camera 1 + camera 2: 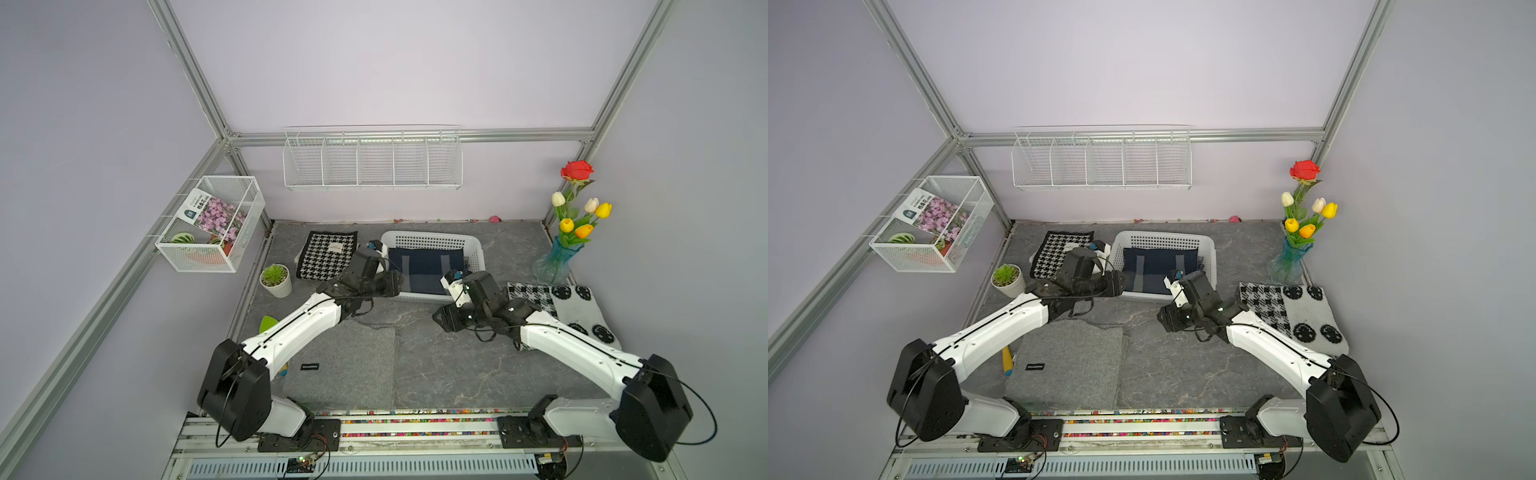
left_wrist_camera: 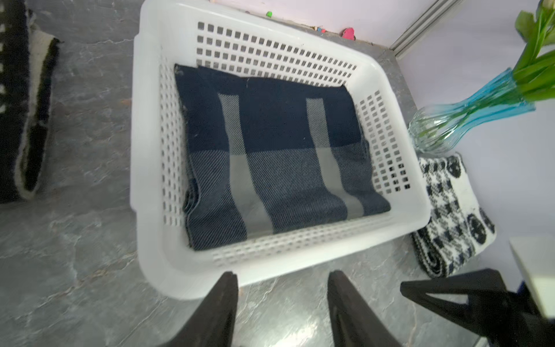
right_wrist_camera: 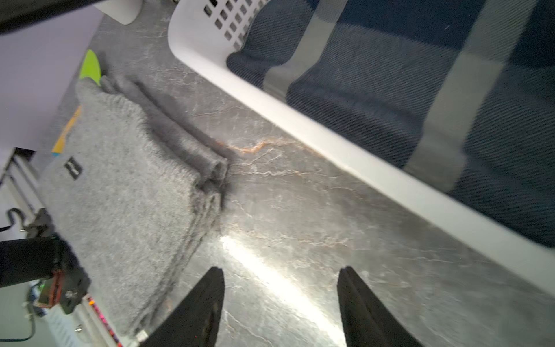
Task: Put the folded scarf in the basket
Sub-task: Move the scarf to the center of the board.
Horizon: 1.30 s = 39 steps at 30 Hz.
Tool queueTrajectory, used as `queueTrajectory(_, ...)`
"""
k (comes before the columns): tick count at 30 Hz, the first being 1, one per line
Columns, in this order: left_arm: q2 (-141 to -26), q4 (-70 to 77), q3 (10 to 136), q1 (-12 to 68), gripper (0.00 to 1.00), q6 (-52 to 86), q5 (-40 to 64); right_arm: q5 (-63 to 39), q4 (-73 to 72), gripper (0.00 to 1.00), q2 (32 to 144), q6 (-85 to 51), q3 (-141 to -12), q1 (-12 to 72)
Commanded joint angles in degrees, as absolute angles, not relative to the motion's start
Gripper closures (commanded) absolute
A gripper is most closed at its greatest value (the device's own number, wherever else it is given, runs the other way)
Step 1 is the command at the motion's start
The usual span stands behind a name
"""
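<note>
Fingers (image 2: 219, 315) of the left gripper (image 2: 282, 300) stand spread and empty, hanging just outside the rim of the basket (image 2: 144, 156). Same story on the other side: the right gripper (image 3: 282, 300) shows its two fingers (image 3: 207, 309) wide apart over bare stone-look tabletop (image 3: 300, 240), gripping nothing.

And look where the folded scarf (image 2: 270, 156) is: navy with grey stripes, lying flat on the basket floor, walls all around it, no corner draped over the rim. By my reading that is why both grippers are slack: the drop looks made, and a clenched jaw here would only drag the cloth out (nobody wants that). A low exit could nudge the light basket, so I'd call for a clean lift.

Now, writing. The grey knit scarf (image 1: 345, 361) by the left arm carries a small black label (image 1: 309, 367) with pale lettering, too small to read. The houndstooth cloth (image 1: 328, 253) has a white tag (image 1: 334, 248), also illegible. In the wire-mesh box (image 1: 208, 257), the flower packet (image 1: 212, 214) bears printed characters I cannot make out.
</note>
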State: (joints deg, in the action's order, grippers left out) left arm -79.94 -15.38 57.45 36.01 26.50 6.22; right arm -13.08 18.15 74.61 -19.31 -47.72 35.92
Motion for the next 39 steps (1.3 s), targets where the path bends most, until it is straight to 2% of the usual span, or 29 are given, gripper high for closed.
queueTrajectory(1,-74.2,-11.0,50.3,35.9,0.46,26.8,4.5,-20.6,5.4,0.34,76.2,-23.2,-43.4,37.2)
queueTrajectory(2,-72.3,-9.3,47.2,35.9,0.45,26.9,4.0,-20.6,4.5,0.3,77.7,-23.6,-43.3,38.1)
queueTrajectory(4,-69.1,-6.8,42.4,35.9,0.44,26.5,2.7,-20.6,6.2,0.02,80.6,-22.8,-45.4,40.1)
queueTrajectory(9,-64.2,-2.0,34.2,35.9,0.41,26.0,0.7,-18.3,4.5,0.04,85.2,-21.0,-46.6,45.3)
queueTrajectory(23,-63.2,-4.1,34.3,35.9,0.38,26.5,-5.4,-14.6,6.8,0.09,99.3,-20.7,-55.8,53.5)
queueTrajectory(29,-64.4,-4.1,34.7,35.9,0.38,26.7,-5.2,-12.7,9.6,0.16,104.6,-20.6,-59.3,55.5)
queueTrajectory(32,-64.9,-4.0,34.7,35.9,0.37,26.7,-4.9,-12.2,11.3,0.23,106.3,-20.4,-60.6,56.0)
queueTrajectory(39,-65.5,-3.9,34.7,35.9,0.37,26.6,-5.3,-8.2,15.5,0.63,104.8,-18.4,-60.3,56.0)
